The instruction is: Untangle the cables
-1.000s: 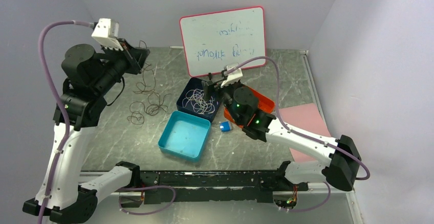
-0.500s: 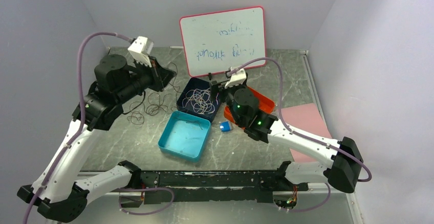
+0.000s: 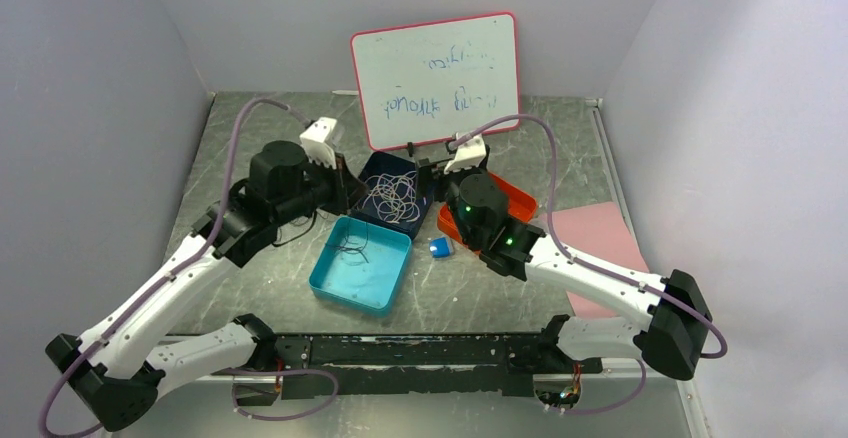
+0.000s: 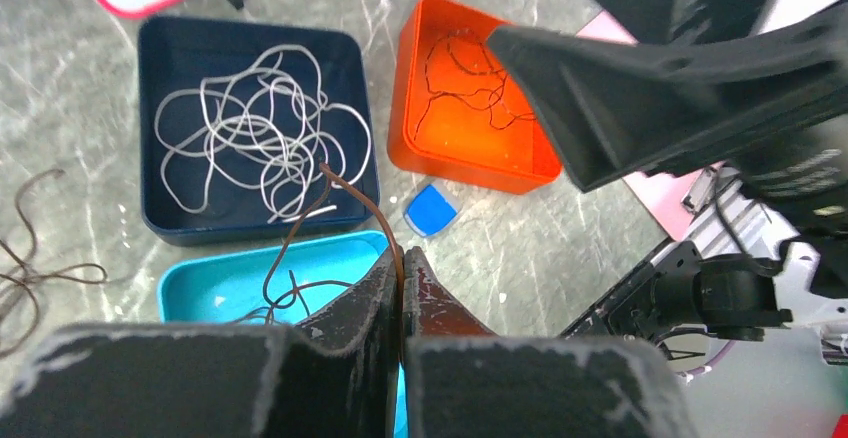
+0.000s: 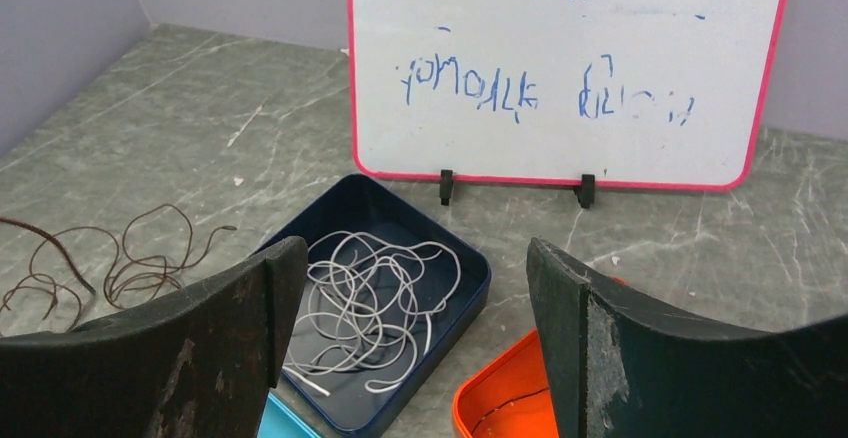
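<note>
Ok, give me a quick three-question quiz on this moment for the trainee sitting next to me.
1. True or false: the right gripper is open and empty.
2. Which tray do the whitish cables lie in? A teal, B navy, C orange.
3. Fill in: the left gripper is shut on a ___ cable.
Key: 1 true. 2 B, the navy tray. 3 brown; the brown cable runs up from between the closed fingers.
</note>
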Motion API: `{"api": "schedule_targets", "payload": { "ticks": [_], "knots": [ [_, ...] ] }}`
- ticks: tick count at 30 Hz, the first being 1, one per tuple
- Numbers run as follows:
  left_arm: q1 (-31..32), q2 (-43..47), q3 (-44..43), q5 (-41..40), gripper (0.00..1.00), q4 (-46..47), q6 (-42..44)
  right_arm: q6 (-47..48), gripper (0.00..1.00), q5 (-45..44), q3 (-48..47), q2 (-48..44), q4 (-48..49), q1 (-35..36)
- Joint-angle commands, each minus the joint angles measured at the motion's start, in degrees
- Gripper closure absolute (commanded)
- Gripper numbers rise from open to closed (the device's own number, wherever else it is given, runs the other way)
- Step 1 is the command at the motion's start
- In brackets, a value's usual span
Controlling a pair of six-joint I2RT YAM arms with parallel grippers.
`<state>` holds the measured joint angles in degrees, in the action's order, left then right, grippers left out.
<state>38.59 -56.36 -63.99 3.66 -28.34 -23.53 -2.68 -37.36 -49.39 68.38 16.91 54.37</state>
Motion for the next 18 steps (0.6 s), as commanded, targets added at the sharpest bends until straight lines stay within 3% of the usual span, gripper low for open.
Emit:
{"api": "schedule_targets", "payload": {
  "ticks": [1, 9, 18],
  "knots": [
    [1.02, -0.77, 5.3, 0.54, 0.93, 6.44, -2.69, -1.18, 0.16, -0.98, 0.64, -1.22, -0.27, -0.32],
    [2.04, -1.74, 15.43, 2.36, 0.93, 12.22, -6.86, -1.61, 0.16, -1.15, 1.24, -1.3, -0.5, -0.68],
    [2.18, -9.31, 21.61, -0.52, 0.93, 13.03, -9.22, -2.33, 0.16, 0.1, 0.66, 0.11, -0.86, -0.9]
  ]
}}
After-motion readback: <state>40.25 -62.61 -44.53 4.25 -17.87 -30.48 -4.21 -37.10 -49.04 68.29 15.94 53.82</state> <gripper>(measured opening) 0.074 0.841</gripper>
